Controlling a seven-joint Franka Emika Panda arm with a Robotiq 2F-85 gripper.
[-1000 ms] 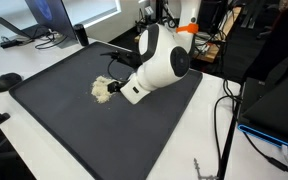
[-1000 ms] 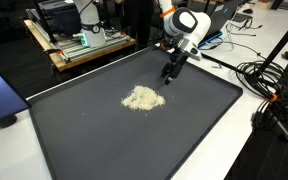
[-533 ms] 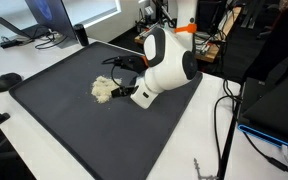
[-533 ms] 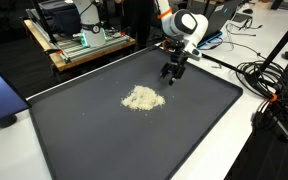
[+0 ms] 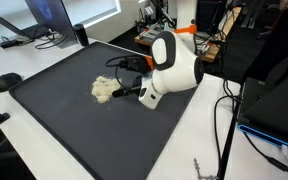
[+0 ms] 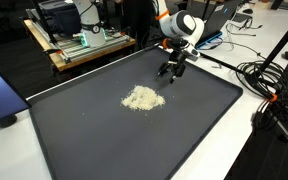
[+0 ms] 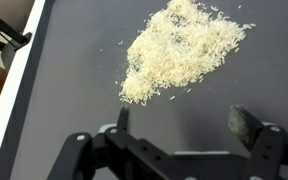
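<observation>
Wrist view looks down on a wide dark mat [image 7: 54, 70], whose raised rim [image 7: 26, 70] runs up the left of the picture. In both exterior views this mat covers most of a white table [image 6: 259, 150]. The robot arm [image 5: 176, 62] leans in over the far part of the mat, its bulky white wrist low above the surface.

Near the middle of the mat lies the pile of rice [image 7: 179, 55], flat and loosely spread, with stray grains [image 7: 246, 12] dotted round its edge. The gripper [image 7: 182, 118] hangs near the pile and apart from it. Its jaws are spread wide and grasp nothing. The two fingers [image 7: 244, 122] frame a strip of bare mat just short of the nearest rice.

The work in hand looks like a reach toward that rice, and a few things would make it go well:

- **Alignment:** the pile should stay centred between the fingers, which now sit about in line with its two sides.
- **Height:** both tips are best kept level and only just above the mat, since a tilted wrist would ride over the grains on one side.
- **Speed:** loose rice scatters at a quick touch, so a slow, straight approach should suit it better than a hard pinch.
- **Near corner:** this part of the pile, close to one finger, is the likeliest to be knocked away.
</observation>
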